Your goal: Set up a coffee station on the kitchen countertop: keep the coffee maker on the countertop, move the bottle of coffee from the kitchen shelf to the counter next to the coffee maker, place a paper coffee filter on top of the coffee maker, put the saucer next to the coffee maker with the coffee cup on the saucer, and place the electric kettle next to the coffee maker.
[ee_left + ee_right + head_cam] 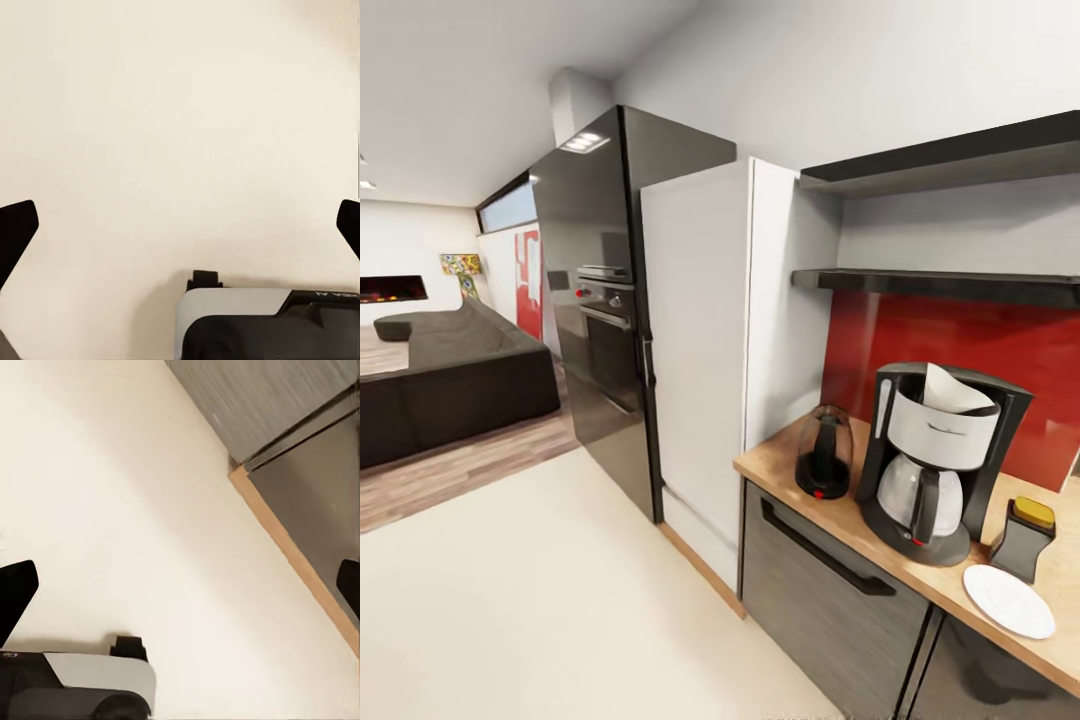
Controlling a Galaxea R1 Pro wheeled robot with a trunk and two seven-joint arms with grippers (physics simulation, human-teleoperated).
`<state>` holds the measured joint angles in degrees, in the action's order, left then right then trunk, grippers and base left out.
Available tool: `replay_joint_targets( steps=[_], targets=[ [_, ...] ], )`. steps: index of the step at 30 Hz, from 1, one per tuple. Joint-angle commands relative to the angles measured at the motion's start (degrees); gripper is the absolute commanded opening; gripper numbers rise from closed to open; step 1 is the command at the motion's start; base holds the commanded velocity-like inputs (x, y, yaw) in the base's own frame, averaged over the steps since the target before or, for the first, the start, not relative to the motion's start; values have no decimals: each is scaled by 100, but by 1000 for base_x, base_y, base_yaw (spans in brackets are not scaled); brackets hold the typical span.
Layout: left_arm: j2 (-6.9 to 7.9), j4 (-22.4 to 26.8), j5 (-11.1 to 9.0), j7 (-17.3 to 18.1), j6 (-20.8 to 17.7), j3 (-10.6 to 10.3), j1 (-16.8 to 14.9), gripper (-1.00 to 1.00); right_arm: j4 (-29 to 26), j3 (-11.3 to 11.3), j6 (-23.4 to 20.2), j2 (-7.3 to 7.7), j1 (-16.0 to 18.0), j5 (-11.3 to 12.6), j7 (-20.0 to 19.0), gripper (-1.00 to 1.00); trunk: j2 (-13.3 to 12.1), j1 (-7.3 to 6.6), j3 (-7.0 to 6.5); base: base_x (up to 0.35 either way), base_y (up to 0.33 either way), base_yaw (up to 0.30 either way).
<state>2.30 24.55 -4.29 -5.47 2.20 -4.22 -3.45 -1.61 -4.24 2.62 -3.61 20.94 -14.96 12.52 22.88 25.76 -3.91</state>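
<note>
Standing grouped on the tabletop (pixel 780 462), kettle (pixel 824 452) at the coffee maker's (pixel 935 462) nine o'clock, saucer (pixel 1008 600) at five awaiting its cup, both hands (pixel 180 225) (pixel 180 585) spread open, empty.

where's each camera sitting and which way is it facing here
Head view: on the robot's head, looking forward and down at the kitchen countertop with the coffee maker and electric kettle.
Left wrist view: on the left arm, facing the pale floor; open left claw tips at the edges.
Right wrist view: on the right arm, facing the floor and grey cabinet front; open right claw tips.
Both wrist views share the floor.
</note>
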Motion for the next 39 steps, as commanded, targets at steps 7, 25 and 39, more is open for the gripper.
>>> replay_joint_targets(
  steps=[7,25,39],
  targets=[
    [9,-451,-39,-35,-1,-78,34,100,11,-42,19,124,-338,178,-22,100,4,2,2,0,0,-269],
    [73,-1476,-30,-42,34,-202,30,100,-1,-48,33,707,-815,216,-1068,100,4,2,2,0,0,-269],
    [81,-1506,-28,-68,38,-202,23,100,-6,-55,61,837,-1094,233,-1091,100,4,2,2,0,0,-274]
  ],
)
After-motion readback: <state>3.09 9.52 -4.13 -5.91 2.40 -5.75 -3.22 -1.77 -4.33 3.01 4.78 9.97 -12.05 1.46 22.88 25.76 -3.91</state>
